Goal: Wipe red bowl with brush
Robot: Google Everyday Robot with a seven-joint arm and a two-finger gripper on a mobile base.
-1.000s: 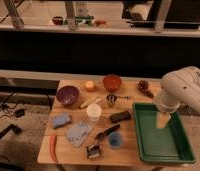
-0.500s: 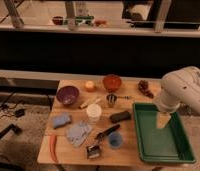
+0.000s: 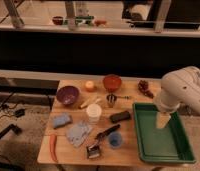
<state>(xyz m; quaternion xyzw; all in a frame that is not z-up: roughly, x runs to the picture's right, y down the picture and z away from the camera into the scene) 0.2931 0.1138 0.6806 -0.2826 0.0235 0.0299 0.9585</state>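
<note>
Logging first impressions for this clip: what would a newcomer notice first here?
The large white robot arm at the right, its open gripper hanging over the green tray. Then the cluttered wooden table, with the red bowl near its far edge and the purple bowl at its left.

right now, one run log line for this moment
gripper: open, empty, over green tray | brush: lying on table, untouched | red bowl: table's far side, apart from brush

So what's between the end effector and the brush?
Camera view: the end effector hangs over the green tray; its rim and a blue cup lie between it and the brush.
</note>
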